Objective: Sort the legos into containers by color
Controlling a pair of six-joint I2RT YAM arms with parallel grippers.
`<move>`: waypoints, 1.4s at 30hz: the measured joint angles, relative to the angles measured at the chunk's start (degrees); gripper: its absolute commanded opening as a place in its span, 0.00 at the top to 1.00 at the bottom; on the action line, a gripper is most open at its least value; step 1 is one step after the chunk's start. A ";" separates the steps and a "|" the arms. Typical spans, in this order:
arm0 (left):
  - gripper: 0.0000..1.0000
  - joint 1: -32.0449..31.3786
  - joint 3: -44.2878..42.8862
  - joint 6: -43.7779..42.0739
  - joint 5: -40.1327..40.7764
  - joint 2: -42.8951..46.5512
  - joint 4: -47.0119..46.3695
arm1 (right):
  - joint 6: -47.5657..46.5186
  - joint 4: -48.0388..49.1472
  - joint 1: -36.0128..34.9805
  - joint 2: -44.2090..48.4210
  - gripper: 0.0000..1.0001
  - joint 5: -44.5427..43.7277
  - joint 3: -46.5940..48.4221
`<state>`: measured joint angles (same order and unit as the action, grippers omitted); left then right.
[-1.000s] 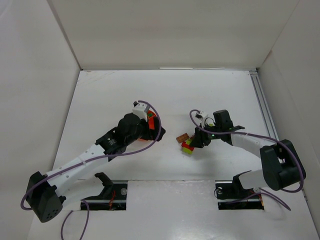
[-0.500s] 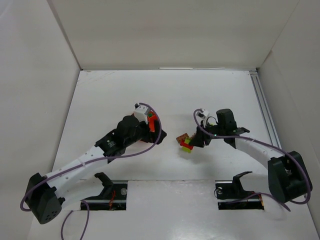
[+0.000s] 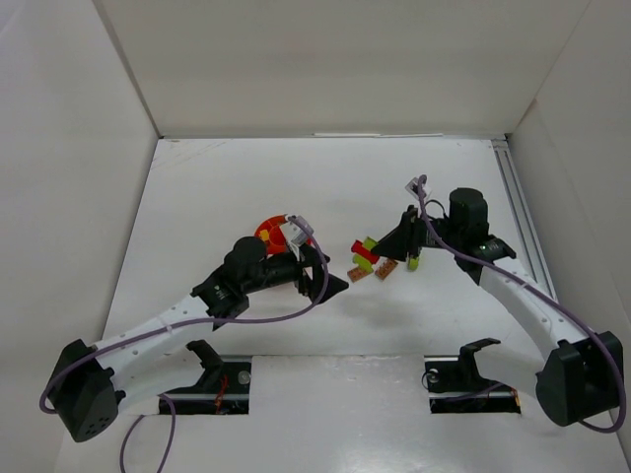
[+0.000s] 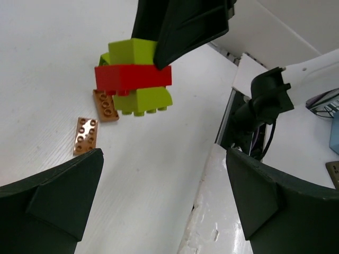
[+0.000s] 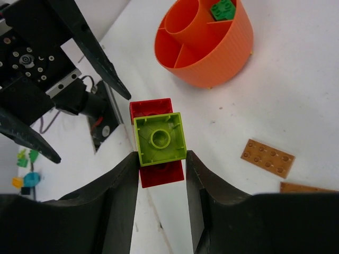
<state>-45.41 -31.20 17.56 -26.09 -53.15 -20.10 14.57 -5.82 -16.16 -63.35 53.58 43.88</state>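
Note:
My right gripper (image 3: 383, 246) is shut on a stack of legos (image 3: 365, 254): a lime brick, a red brick and a lime brick, held off the table. In the right wrist view the stack (image 5: 159, 138) sits between my fingers (image 5: 121, 206). The left wrist view shows the stack (image 4: 135, 76) hanging from the right fingers. Two brown flat legos (image 3: 360, 275) lie on the table below it. The red-orange bowl (image 3: 269, 233) stands to the left, with a green brick (image 5: 222, 9) inside. My left gripper (image 3: 333, 278) is open and empty, near the bowl and facing the stack.
White walls close in the table on the left, back and right. A metal rail (image 3: 521, 222) runs along the right edge. The arm mounts (image 3: 222, 374) sit in cut-outs at the near edge. The left gripper's fingers (image 5: 100, 58) show close to the stack.
My right gripper has lifted the brick stack nearly straight up. My left gripper has moved off the bowl to its near right, uncovering it.

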 measured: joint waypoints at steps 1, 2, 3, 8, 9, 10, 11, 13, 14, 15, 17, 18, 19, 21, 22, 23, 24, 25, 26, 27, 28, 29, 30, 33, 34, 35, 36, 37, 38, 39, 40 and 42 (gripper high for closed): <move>0.00 -0.24 0.00 -0.26 -0.63 -0.28 -1.40 | 1.01 0.24 -0.11 -0.02 0.90 0.42 0.07; 0.00 -0.37 0.00 -0.46 -1.11 -0.70 -2.64 | 2.19 0.31 -0.26 -0.02 0.90 0.72 0.07; 0.00 -0.37 0.00 -0.61 -1.51 -1.25 -3.91 | 3.32 0.33 -0.46 -0.02 0.90 1.07 0.07; 0.00 -0.37 -0.02 -0.63 -2.25 -5.16 -7.91 | 7.56 1.51 -1.68 0.68 0.90 2.49 0.24; 0.00 -0.37 -0.02 -0.63 -2.32 -5.86 -8.20 | 8.22 1.88 -1.92 0.98 0.90 2.80 0.24; 0.00 -0.37 -0.04 -0.63 -2.36 -6.43 -8.46 | 8.87 2.43 -1.99 1.18 0.90 3.15 0.28; 0.00 -0.37 -0.09 -0.63 -2.40 -6.82 -8.68 | 9.42 2.95 -2.16 1.31 0.90 3.43 0.33; 0.00 -0.37 -0.17 -0.61 -2.40 -7.28 -9.31 | 10.47 3.96 -2.47 1.49 0.90 3.74 0.35; 0.00 -0.37 -0.20 -0.52 -2.43 -7.37 -9.79 | 10.82 4.24 -2.71 1.51 0.90 3.93 0.35; 0.00 -0.37 -0.24 -0.48 -2.43 -7.41 -10.45 | 11.13 4.61 -3.08 1.51 0.90 4.07 0.35; 0.00 -0.37 -0.35 -0.28 -2.43 -7.41 -11.69 | 11.43 5.16 -3.87 1.49 0.90 4.15 0.35; 0.00 -0.37 -0.44 -0.09 -2.49 -7.41 -12.24 | 11.63 5.31 -4.22 1.49 0.90 4.22 0.35; 0.02 -0.37 -0.44 0.02 -2.60 -7.41 -12.76 | 11.67 5.49 -4.52 1.49 0.90 4.28 0.35; 0.04 -0.37 -0.44 0.24 -2.86 -7.41 -13.81 | 11.72 6.03 -4.94 1.46 0.90 4.26 0.35; 0.08 -0.37 -0.44 0.42 -3.13 -7.41 -14.29 | 11.80 6.32 -4.98 1.46 0.90 4.26 0.35; 0.12 -0.37 -0.44 0.68 -3.48 -7.41 -14.73 | 11.82 6.47 -4.98 1.46 0.90 4.26 0.35; 0.16 -0.37 -0.44 0.74 -3.91 -7.41 -15.08 | 11.85 6.67 -5.11 1.46 0.90 4.20 0.35; 0.20 -0.37 -0.44 0.90 -4.37 -7.43 -15.37 | 11.85 6.82 -5.22 1.46 0.90 3.91 0.35; 0.30 -0.37 -0.44 1.03 -4.79 -7.50 -15.65 | 11.85 7.10 -5.33 1.46 0.90 3.78 0.35; 0.36 -0.37 -0.44 1.25 -5.20 -7.56 -15.80 | 11.85 7.45 -5.44 1.46 0.90 3.76 0.35; 0.41 -0.37 -0.44 1.29 -5.57 -7.72 -16.04 | 11.87 7.87 -5.57 1.46 0.90 3.65 0.35; 0.46 -0.35 -0.46 1.31 -5.62 -7.96 -16.20 | 11.98 8.09 -5.62 1.49 0.90 3.65 0.42; 0.53 -0.22 -0.46 1.51 -5.62 -8.28 -16.33 | 12.13 8.46 -5.64 1.51 0.90 3.50 0.46; 0.64 0.17 -0.46 2.14 -5.88 -8.96 -16.39 | 12.52 10.36 -5.70 1.68 0.90 3.06 0.57; 0.71 0.26 -0.46 2.38 -6.45 -9.01 -16.41 | 12.92 11.43 -5.75 1.86 0.90 2.29 0.66; 0.72 0.09 -0.46 2.45 -6.88 -9.05 -16.59 | 13.18 12.72 -5.90 1.90 0.90 1.88 0.76; 0.75 -0.11 -0.46 2.49 -7.58 -9.05 -16.68 | 13.38 13.66 -5.99 1.90 0.90 1.44 0.90; 0.78 -0.31 -0.46 2.69 -8.00 -9.05 -16.87 | 13.60 14.36 -6.08 1.90 0.90 1.20 1.03; 0.79 -0.44 -0.46 2.84 -8.41 -9.05 -16.98 | 13.75 14.99 -6.10 1.90 0.90 0.92 1.09; 0.81 -0.46 -0.44 3.06 -8.57 -9.05 -17.05 | 13.81 15.63 -6.10 1.90 0.90 0.66 1.11; 0.81 -0.48 -0.46 3.21 -8.76 -9.05 -17.07 | 13.81 16.00 -6.10 1.95 0.92 0.33 1.11; 0.81 -0.48 -0.44 3.52 -9.07 -9.05 -17.09 | 13.79 16.65 -6.10 1.99 0.92 -0.04 1.11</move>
<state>-45.89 -31.64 21.08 -35.16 -62.19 -37.19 28.36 10.83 -22.26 -61.36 53.54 44.99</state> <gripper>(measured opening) 0.290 0.424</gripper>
